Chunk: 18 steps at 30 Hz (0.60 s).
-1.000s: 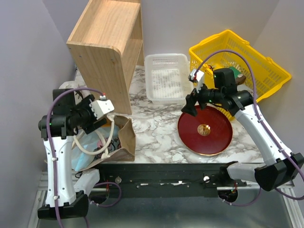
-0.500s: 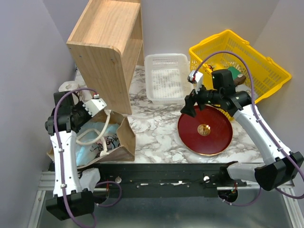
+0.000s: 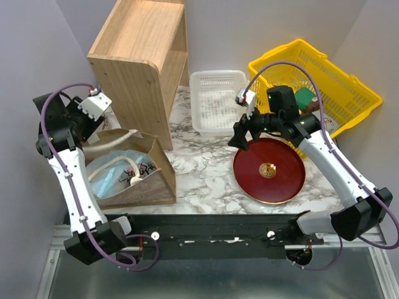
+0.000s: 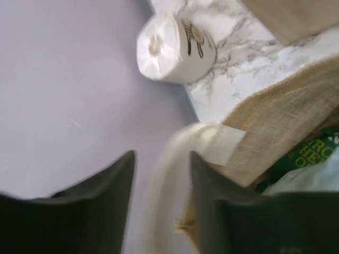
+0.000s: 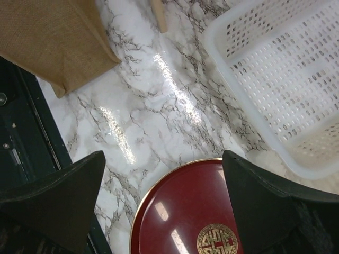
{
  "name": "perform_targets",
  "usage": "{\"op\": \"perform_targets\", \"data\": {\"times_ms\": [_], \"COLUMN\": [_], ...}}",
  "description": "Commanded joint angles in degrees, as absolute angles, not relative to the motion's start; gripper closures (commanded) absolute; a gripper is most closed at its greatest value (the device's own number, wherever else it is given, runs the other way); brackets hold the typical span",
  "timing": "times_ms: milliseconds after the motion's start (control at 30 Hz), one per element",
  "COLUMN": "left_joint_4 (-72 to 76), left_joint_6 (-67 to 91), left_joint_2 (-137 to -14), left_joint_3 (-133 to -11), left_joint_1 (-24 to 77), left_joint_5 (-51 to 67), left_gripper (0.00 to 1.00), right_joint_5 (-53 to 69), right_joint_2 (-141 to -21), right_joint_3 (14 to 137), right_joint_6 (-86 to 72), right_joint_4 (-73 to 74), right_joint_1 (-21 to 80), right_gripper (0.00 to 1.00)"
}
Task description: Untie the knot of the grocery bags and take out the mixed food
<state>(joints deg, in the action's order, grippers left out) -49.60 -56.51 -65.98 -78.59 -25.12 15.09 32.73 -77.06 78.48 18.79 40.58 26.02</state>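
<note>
Our left hand [image 4: 161, 159] has risen, spreading the paper bag [image 3: 140, 187] by its rope handle [image 4: 183, 140]; half open, grip uncertain. Right hand [image 5: 163, 159] wide, empty. Next we reach the unseen knot of the blue bag [image 3: 109, 177].

The walls [image 3: 268, 37] are plain and pale, a soft grey-purple. They close in on the left, at the back and on the right. The desk [image 3: 206, 177] has a white top with grey marble lines. Light shines off it in a bright streak [image 5: 177, 95]. A tall shelf [image 3: 137, 37] of light wood stands at the back left of the desk. A black rail [image 3: 212, 229] runs along the near edge. Below it lies a dull grey metal sheet [image 3: 218, 274].
</note>
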Motion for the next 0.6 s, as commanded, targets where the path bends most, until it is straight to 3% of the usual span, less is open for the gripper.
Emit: {"op": "perform_targets", "data": {"times_ms": [0,167,367,567], "left_joint_4": [-66.93,-87.07,-86.84,-77.71], "left_joint_6": [-57.3,-54.87,-54.93,-39.47], "left_joint_2": [-62.93,-61.97,-53.63,-47.29], "left_joint_3": [-90.95,-95.81,-80.79,-69.71], "left_joint_1": [-25.66,-25.4,-15.4,-8.53], "left_joint_5": [33.54,47.71,44.21,41.23], "left_gripper": [0.26,0.21,0.21,0.22], "right_joint_5": [35.06,35.42,35.51,35.16], "right_joint_2": [-77.43,-79.36,-79.72,-78.58], "right_joint_3": [81.47,82.62,82.09,79.37], "right_joint_6": [18.02,16.88,16.52,16.44], "right_joint_4": [39.11,38.15,37.0,36.48], "right_joint_1": [27.42,28.65,29.18,29.18], "right_gripper": [0.0,0.0,0.0,0.0]}}
